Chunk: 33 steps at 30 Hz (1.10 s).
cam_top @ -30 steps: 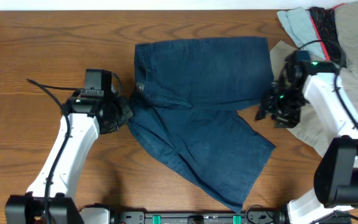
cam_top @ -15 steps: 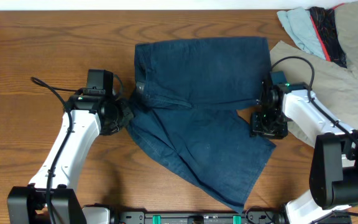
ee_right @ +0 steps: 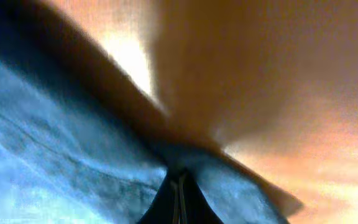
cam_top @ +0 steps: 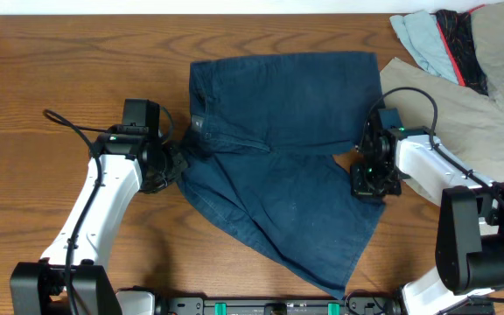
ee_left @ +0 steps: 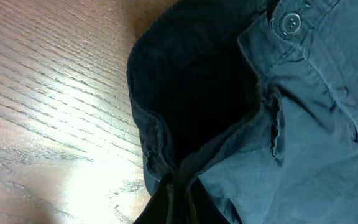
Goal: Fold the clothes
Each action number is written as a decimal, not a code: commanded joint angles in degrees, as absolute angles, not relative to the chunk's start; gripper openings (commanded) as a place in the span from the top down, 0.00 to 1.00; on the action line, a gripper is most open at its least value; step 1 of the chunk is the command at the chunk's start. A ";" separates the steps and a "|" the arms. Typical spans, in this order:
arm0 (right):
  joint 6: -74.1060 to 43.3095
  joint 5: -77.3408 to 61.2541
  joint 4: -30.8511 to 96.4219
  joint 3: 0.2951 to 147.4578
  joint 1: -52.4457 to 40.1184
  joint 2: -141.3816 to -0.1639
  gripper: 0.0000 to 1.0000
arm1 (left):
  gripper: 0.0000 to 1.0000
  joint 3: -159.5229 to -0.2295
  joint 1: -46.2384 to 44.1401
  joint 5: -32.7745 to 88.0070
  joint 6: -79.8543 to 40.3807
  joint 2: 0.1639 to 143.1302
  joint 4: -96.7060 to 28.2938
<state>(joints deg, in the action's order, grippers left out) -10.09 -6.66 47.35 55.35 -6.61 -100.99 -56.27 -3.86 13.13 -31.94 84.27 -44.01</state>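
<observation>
The clothes (cam_top: 278,166), dark navy shorts, lie flat on the wooden table, one leg toward the back, the other running to the front right. My left gripper (cam_top: 175,159) is shut on the waistband at the shorts' left edge; the left wrist view shows the clothes (ee_left: 278,124) bunched into the closed left gripper (ee_left: 178,199), with a button near the top. At the hem corner of the front leg, my right gripper (cam_top: 361,182) is shut on the fabric. In the blurred right wrist view the right gripper (ee_right: 179,196) pinches the clothes (ee_right: 55,143).
A large khaki-beige garment (cam_top: 471,131) lies at the right, under my right arm. A light blue cloth (cam_top: 423,39) and a dark item with red trim (cam_top: 458,39) sit at the back right corner. Bare wood (cam_top: 59,70) spreads to the left.
My right gripper came left and down from the khaki garment to the hem corner of the front leg and shut on it. The left gripper stayed shut on the waistband.
</observation>
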 commanded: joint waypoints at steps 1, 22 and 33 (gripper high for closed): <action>-12.21 1.08 43.77 58.96 -5.34 -100.73 0.99 | 0.94 -56.10 -3.64 12.88 -35.59 84.58 -43.57; 2.63 -9.45 53.76 65.89 -3.70 -100.73 0.38 | 0.94 -56.10 -6.83 15.81 -38.17 84.88 -37.08; 2.83 -12.73 51.18 54.68 -4.60 -100.75 0.28 | 0.94 -56.10 -6.83 15.81 -38.20 84.88 -37.10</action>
